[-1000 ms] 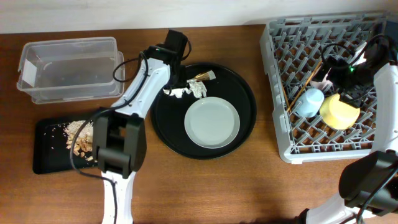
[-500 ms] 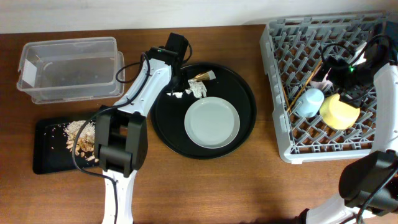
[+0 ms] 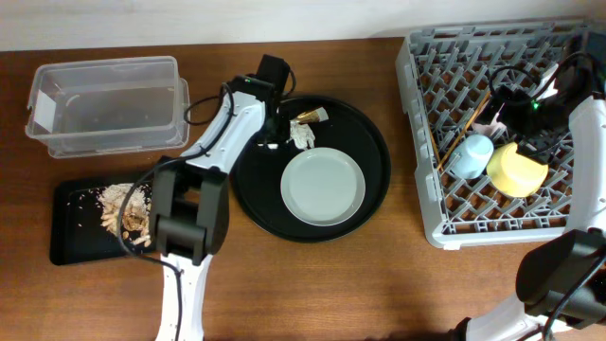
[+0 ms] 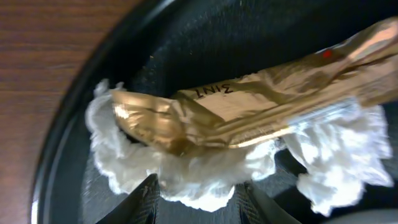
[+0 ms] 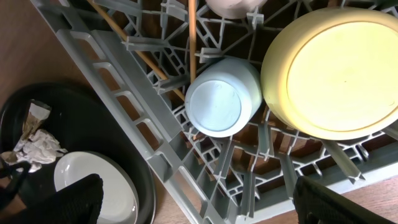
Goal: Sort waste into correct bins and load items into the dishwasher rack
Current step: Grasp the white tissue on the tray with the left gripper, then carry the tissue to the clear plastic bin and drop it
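Observation:
Crumpled white tissue (image 4: 199, 180) (image 3: 301, 135) lies on the round black tray (image 3: 382, 142), with the gold-brown wrapper (image 4: 249, 112) (image 3: 310, 116) draped over it. My left gripper (image 4: 199, 194) (image 3: 282, 121) is closing on the tissue's near lobe, and both fingertips (image 4: 152, 186) straddle it. The tissue still rests on the tray. The pale plate (image 3: 323, 186) sits on the same tray. My right gripper (image 5: 199, 205) hangs open over the dishwasher rack (image 3: 426, 142). In the rack are the yellow-green bowl (image 3: 516, 170) (image 5: 336, 68), the blue cup (image 3: 471, 154) (image 5: 221, 102) and the chopsticks (image 3: 459, 128) (image 5: 191, 31).
The clear box (image 3: 104, 104) stands at the back left. In front of it the flat black tray (image 3: 68, 242) holds food scraps (image 3: 123, 213). Part of the white tissue lies at the round tray's left edge. The pink cup (image 5: 230, 5) is partly visible in the rack.
My left gripper has shifted slightly right toward the tissue and its jaws have narrowed. The strewn tissue by the tray's left edge is now mostly hidden by the left gripper. The right arm is still.

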Available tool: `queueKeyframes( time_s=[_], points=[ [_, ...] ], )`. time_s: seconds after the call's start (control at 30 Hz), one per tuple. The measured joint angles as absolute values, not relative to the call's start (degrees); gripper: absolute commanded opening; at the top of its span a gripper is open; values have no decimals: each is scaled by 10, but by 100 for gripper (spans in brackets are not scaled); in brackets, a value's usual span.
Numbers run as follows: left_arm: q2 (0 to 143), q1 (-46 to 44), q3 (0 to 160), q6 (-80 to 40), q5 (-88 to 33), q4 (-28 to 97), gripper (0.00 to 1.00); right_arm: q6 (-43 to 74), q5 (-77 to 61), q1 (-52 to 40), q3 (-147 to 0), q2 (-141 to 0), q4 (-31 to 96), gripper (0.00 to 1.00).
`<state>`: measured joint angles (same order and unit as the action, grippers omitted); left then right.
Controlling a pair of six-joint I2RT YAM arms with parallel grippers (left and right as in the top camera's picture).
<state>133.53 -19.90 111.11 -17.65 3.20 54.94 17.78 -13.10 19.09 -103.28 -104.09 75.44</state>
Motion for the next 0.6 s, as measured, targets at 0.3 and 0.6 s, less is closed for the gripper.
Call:
queueKeyframes(
  time_s=[0.3,0.6],
  points=[
    [1343,-200,1111,-167,31,562,0,178,-131,191,-1033,-1041,754,98],
    [1327,-206,1152,-182,0,669,0,178,-131,191,-1033,-1041,754,98]
  ],
)
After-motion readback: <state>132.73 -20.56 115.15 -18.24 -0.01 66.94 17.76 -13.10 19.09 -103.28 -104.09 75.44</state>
